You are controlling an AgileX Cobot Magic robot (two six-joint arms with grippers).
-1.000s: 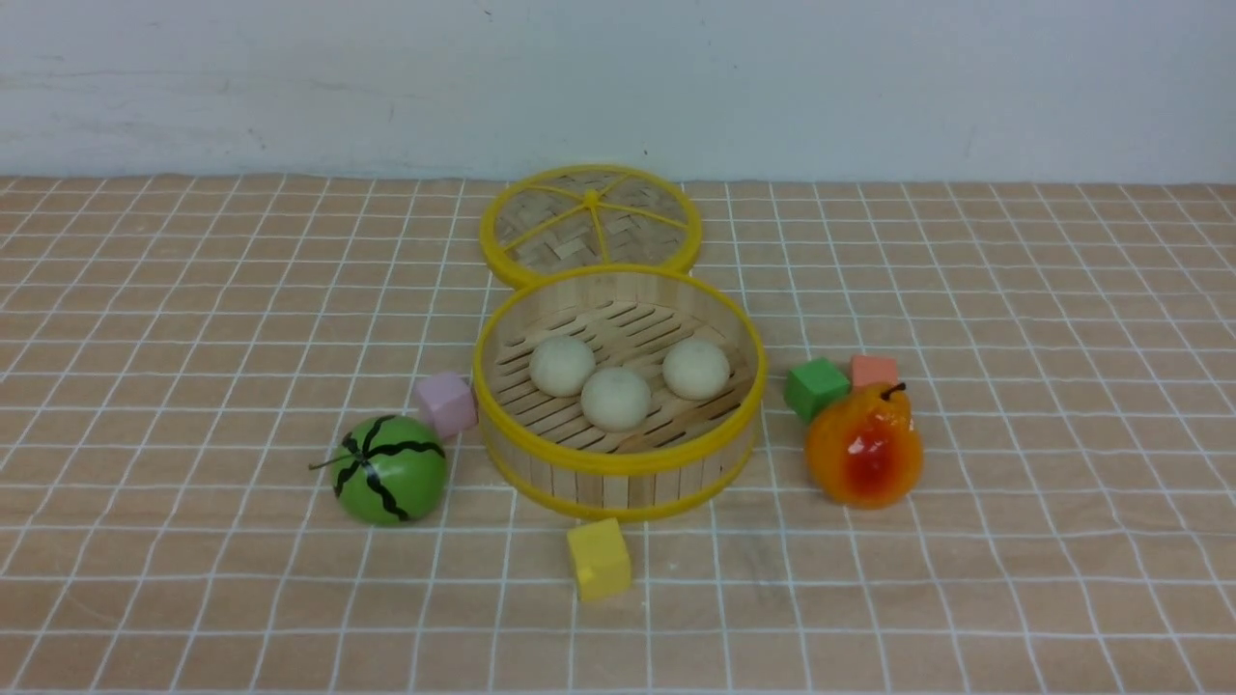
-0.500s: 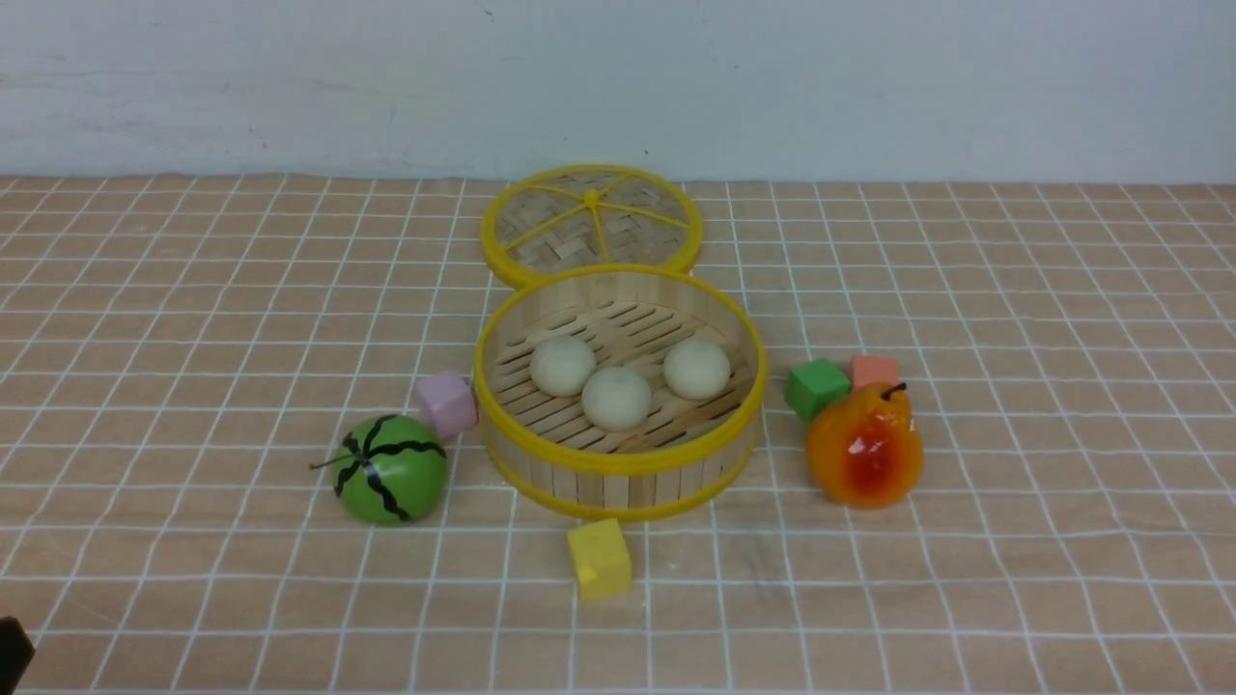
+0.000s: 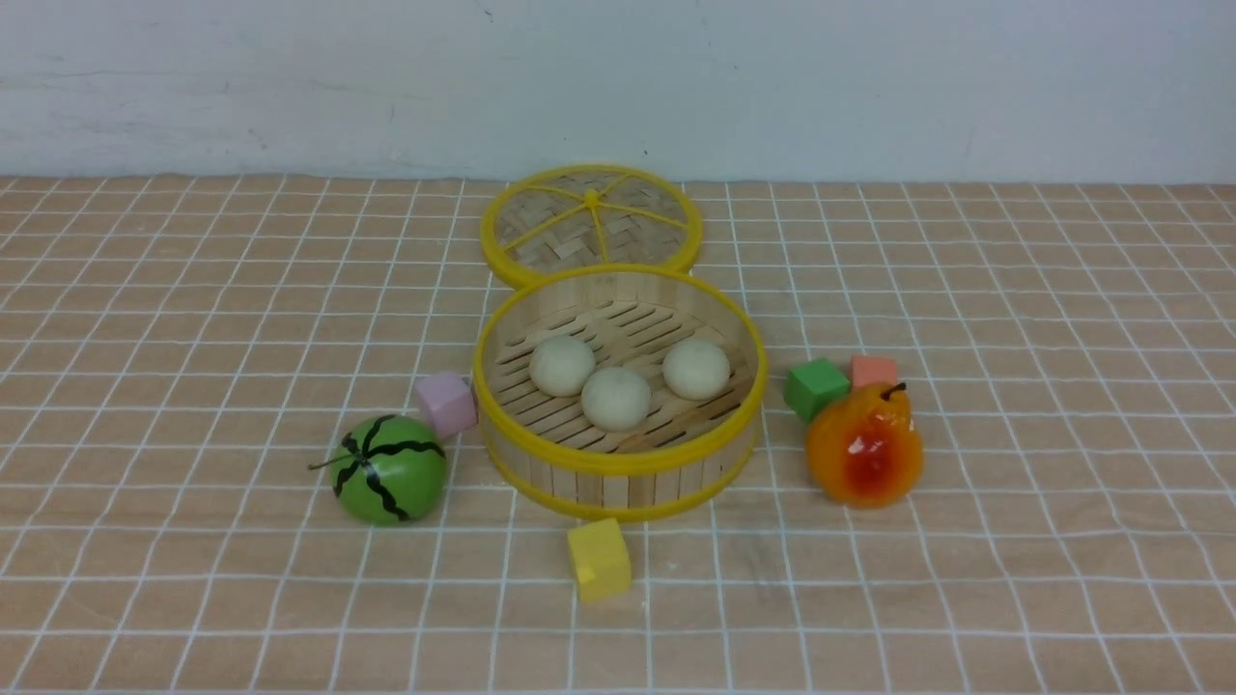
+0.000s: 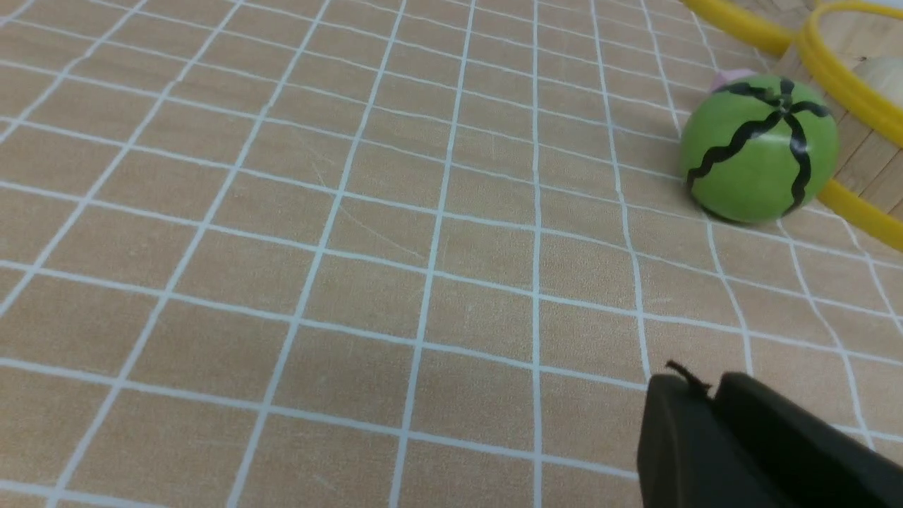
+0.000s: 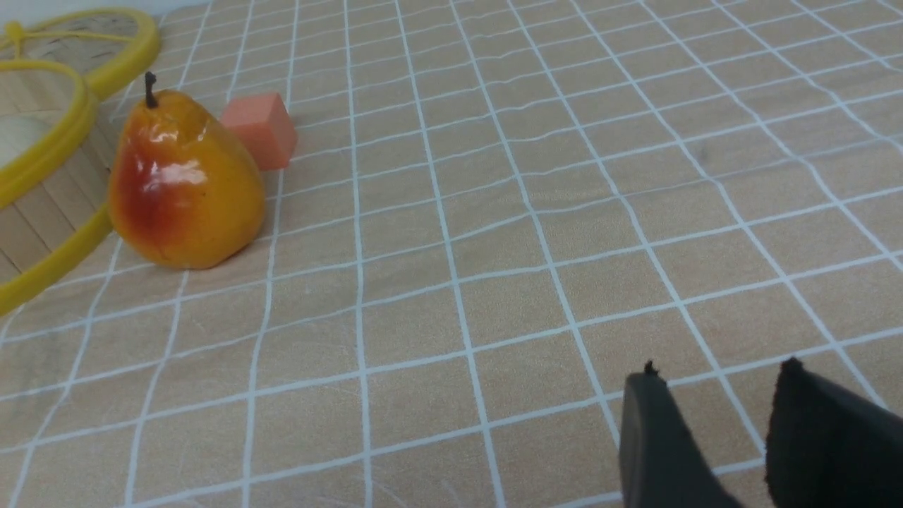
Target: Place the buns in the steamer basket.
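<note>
Three off-white buns (image 3: 615,397) sit together on the slatted floor of the steamer basket (image 3: 618,470), which stands on the checked tablecloth (image 3: 193,290) with its woven lid (image 3: 590,224) lying flat just behind it.

The left gripper (image 4: 712,402) hangs low over bare cloth, its two dark fingers (image 4: 677,437) pressed together with nothing between them; the striped watermelon ball (image 4: 759,149) lies well ahead of those fingertips, and the basket's yellow rim sits just beyond the ball, with a pink block (image 3: 446,403) beside it.

The right gripper (image 5: 716,384) hovers over the cloth with a narrow gap between its fingers (image 5: 652,437), empty. Far ahead of those tips stands the orange-red pear (image 5: 182,187), just right of the basket, with a salmon block (image 5: 259,130) just past it.

A green block (image 3: 816,387) rests next to the pear, and a yellow block (image 3: 599,559) lies in front of the basket.
</note>
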